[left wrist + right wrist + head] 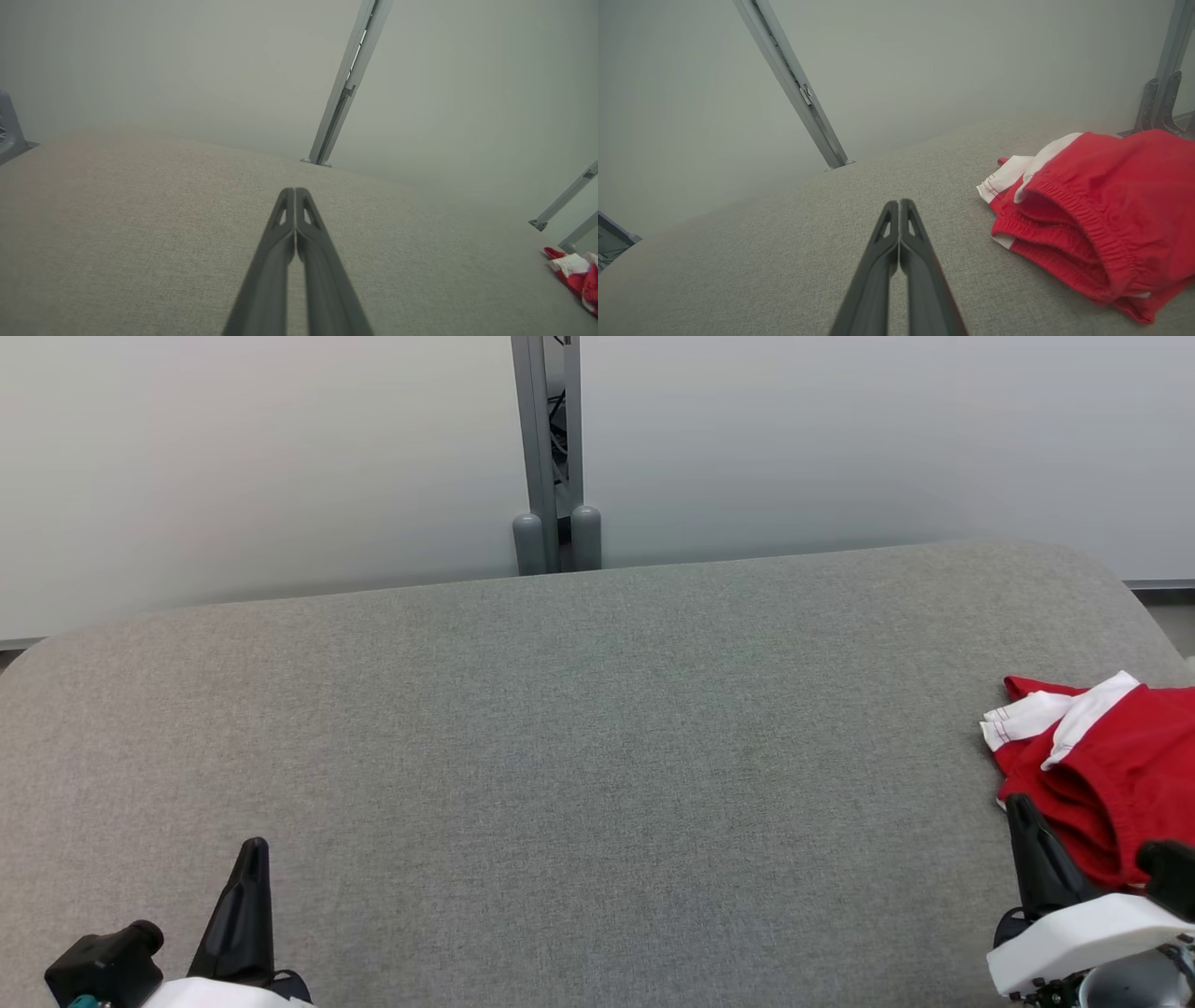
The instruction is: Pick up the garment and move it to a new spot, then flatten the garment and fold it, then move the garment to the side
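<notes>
Surface: grey woven fabric top (597, 737), wide, rounded at both far corners.
Wall: pale matte panels (233, 467), plain, directly behind the far edge.
Post: grey metal upright (546, 439) at the seam between two panels, dark cables inside its slot.
Post base: two rounded grey caps (529, 543) beside the upright, at the far edge.
Floor: grey strip (1174, 621) at far right, below the wall.
Light: soft, even, without hard shadows.

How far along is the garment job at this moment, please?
Done: hard to tell; the red garment lies in bunched layers at the right side of the table. In hand: nothing; the left gripper and right gripper are shut, empty. Left: possibly every step, unless that heap is the finished fold.
</notes>
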Available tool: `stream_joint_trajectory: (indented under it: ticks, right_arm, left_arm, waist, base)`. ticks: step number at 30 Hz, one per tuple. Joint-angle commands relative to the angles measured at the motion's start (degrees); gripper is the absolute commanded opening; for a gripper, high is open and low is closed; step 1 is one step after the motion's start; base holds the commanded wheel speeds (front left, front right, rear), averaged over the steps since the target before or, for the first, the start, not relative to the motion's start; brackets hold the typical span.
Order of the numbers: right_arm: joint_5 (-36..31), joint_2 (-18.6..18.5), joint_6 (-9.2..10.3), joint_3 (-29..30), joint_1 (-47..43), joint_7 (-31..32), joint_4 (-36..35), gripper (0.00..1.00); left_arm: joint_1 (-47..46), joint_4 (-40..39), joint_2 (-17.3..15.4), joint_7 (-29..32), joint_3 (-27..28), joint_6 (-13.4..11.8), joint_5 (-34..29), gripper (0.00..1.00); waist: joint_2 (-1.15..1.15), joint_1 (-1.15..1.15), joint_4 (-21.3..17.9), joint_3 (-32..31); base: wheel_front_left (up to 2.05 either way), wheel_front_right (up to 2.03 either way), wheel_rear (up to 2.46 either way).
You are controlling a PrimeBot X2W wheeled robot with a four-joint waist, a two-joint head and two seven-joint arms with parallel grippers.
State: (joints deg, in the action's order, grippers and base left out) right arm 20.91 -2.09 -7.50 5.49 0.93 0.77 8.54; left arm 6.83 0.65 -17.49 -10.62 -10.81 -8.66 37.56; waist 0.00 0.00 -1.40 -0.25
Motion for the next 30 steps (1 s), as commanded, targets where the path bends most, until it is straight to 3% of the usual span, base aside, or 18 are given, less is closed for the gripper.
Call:
stream_joint_trajectory:
  ticks: [1, 30]
  right_arm:
    - [1.84, -0.47, 0.0, 0.86, 1.98, 0.66, -0.39, 0.0]
    - [26.42, -0.8, 0.0, 9.34, 5.91, 11.78, 4.19, 0.0]
  left_arm:
    - [-1.42, -0.63, -0.49, -0.32, 0.35, 0.49, 1.57, 0.0]
    - [-4.22, 2.27, 5.2, -1.97, -0.29, 6.48, 22.28, 0.0]
  waist:
    - [0.0, 0.0, 0.01, 0.0]
    - [0.0, 0.0, 0.39, 0.09]
  base:
    - [0.0, 0.0, 0.0]
    - [0.0, 0.0, 0.0]
